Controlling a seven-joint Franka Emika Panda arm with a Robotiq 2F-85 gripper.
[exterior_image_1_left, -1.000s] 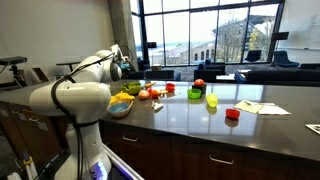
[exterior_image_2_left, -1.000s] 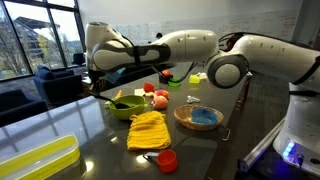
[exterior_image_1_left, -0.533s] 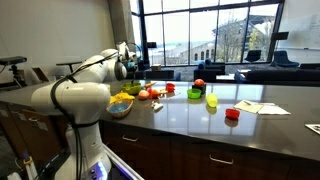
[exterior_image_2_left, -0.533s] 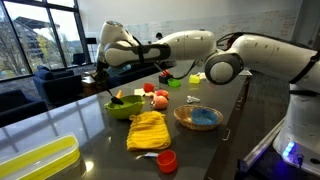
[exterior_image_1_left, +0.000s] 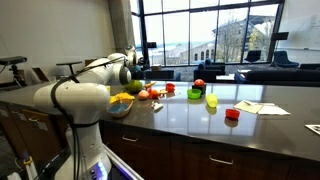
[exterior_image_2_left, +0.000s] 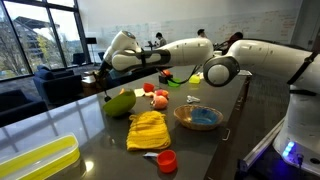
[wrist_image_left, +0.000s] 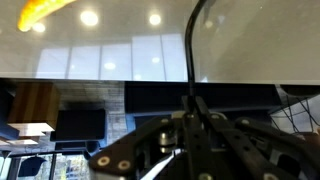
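Note:
My gripper (exterior_image_2_left: 105, 84) hangs over the near end of the dark counter, just left of a green bowl (exterior_image_2_left: 121, 102) that looks tipped onto its side. The jaws are shut on a thin black rod (wrist_image_left: 190, 60), which runs from between the fingers and curves away in the wrist view. What sits at the rod's far end is hidden. In an exterior view the gripper (exterior_image_1_left: 137, 73) sits above the green bowl (exterior_image_1_left: 121, 99). A yellow shape (wrist_image_left: 45, 10) shows at the top left corner of the wrist view.
A yellow cloth (exterior_image_2_left: 148, 130), a red cup (exterior_image_2_left: 167, 160), a woven dish with blue inside (exterior_image_2_left: 198, 117) and red fruit (exterior_image_2_left: 158, 100) lie near the bowl. A yellow tray (exterior_image_2_left: 40, 160) sits at the corner. Farther along stand a green cup (exterior_image_1_left: 211, 100), a red cup (exterior_image_1_left: 232, 114) and papers (exterior_image_1_left: 262, 107).
The arm has swung along the counter and risen higher beside the green bowl. The bowl, upright before, now looks tipped over. The jaws stayed shut.

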